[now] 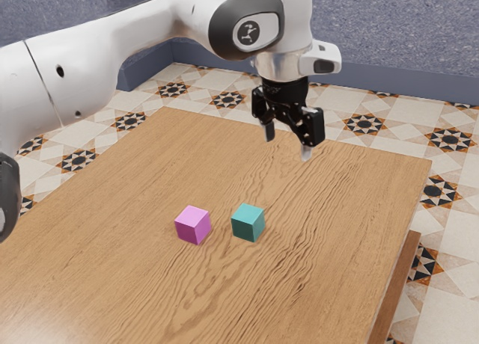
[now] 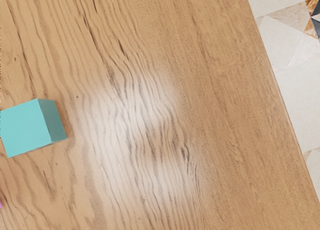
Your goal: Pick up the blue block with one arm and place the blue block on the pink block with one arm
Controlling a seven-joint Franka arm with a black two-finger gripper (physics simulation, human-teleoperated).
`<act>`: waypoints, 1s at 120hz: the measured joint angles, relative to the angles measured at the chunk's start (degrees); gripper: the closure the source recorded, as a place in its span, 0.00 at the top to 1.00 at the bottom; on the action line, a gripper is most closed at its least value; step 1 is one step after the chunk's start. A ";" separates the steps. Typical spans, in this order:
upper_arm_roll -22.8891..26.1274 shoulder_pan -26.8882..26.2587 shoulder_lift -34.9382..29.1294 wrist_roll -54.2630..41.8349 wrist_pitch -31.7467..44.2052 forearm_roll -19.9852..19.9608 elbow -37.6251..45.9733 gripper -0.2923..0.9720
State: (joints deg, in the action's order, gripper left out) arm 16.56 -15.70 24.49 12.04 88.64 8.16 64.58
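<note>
Room: patterned floor tiles lie around a wooden table, with a grey-blue wall behind it.
Table edge: the corner nearest the camera on the exterior view's right is cut off by the frame.
Arm: the white arm enters from the exterior view's left, and its lower part runs out of frame.
Gripper: the gripper hangs above the far part of the table, fingers spread, nothing between them, clear of the wood.
Blue block: a teal-blue cube rests on the table near its middle, well apart from the gripper and unheld.
Pink block: the pink block sits just beside the blue block, toward the exterior view's left, with a narrow gap between them.
Wrist view: the blue block is partly cut off at the frame's border, and a pink sliver at the border is too small to make out.
Sheen: a pale glare patch lies on the wood beside the blue block.
</note>
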 joint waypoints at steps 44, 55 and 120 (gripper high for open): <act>-8.90 2.16 -5.39 1.93 6.30 -1.40 16.05 0.77; -11.11 1.08 -8.25 2.28 11.02 -2.47 24.31 0.77; -22.45 -5.21 -4.43 -1.81 28.55 -10.46 33.78 0.77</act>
State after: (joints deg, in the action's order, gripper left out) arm -5.89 -20.91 20.06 10.22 117.19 -2.30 98.37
